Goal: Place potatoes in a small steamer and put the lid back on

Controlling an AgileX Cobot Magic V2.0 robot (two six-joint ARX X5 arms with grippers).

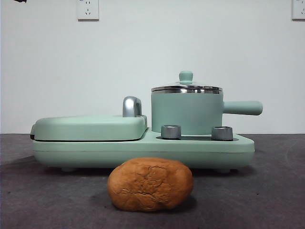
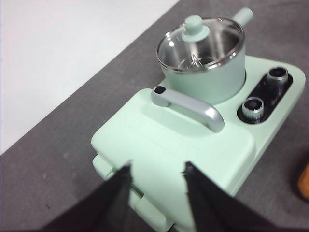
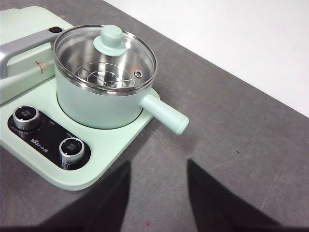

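One orange-brown bread roll with cracked crust lies on the dark table in front of the mint-green appliance; a sliver of the bread roll (image 2: 304, 181) shows in the left wrist view. The small steamer (image 1: 187, 113) (image 2: 205, 72) (image 3: 99, 99) stands on the appliance's right side with its side handle (image 1: 243, 108) (image 3: 164, 113) pointing right. The glass lid (image 1: 186, 88) (image 2: 200, 43) (image 3: 106, 55) with its mint knob sits on the steamer. My left gripper (image 2: 157, 171) hovers open above the griddle end. My right gripper (image 3: 158, 169) hovers open over the table beside the steamer handle.
The flat mint griddle part (image 1: 89, 127) (image 2: 178, 145) with a chrome handle (image 1: 131, 106) (image 2: 190, 106) fills the appliance's left half. Two steel knobs (image 1: 171, 131) (image 1: 222, 133) sit at the front below the steamer. A white wall stands behind.
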